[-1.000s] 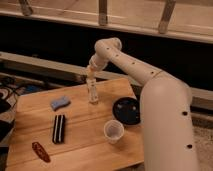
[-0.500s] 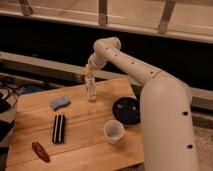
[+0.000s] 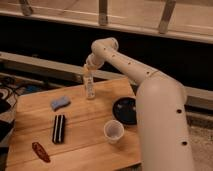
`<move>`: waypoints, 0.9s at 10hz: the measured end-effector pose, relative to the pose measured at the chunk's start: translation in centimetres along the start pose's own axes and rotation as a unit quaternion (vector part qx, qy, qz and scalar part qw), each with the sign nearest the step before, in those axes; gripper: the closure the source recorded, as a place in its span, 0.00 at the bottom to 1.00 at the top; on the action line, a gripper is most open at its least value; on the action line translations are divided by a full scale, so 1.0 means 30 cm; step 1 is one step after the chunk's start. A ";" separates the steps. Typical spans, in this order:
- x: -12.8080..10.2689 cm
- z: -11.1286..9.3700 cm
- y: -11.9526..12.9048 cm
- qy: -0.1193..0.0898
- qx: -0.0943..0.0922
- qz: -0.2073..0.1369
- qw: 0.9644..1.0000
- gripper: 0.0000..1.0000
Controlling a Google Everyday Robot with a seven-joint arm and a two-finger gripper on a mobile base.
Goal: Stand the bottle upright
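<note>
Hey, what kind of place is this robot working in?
Probably a lab or office test area: a light wooden tabletop, loose dark cables at its left, metal railing posts behind. The hand is shut above the table.

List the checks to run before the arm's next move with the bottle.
1. The bottle stands upright on the table: not ok.
2. The claw sits at the bottle's top: not ok.
3. The bottle's base lies flat on the wood: cannot tell.
4. The sponge lies apart from the bottle: ok.
5. The cup stands apart from the bottle: ok.
</note>
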 end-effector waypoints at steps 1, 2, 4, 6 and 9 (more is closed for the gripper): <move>-0.005 -0.001 -0.007 -0.003 0.003 -0.003 1.000 0.98; -0.015 -0.002 -0.009 -0.007 0.005 -0.006 1.000 0.98; -0.042 -0.010 -0.011 -0.015 0.008 -0.014 1.000 0.98; -0.085 -0.011 0.004 -0.026 0.008 -0.028 0.999 0.98; -0.127 -0.013 0.023 -0.046 0.004 -0.054 0.997 0.98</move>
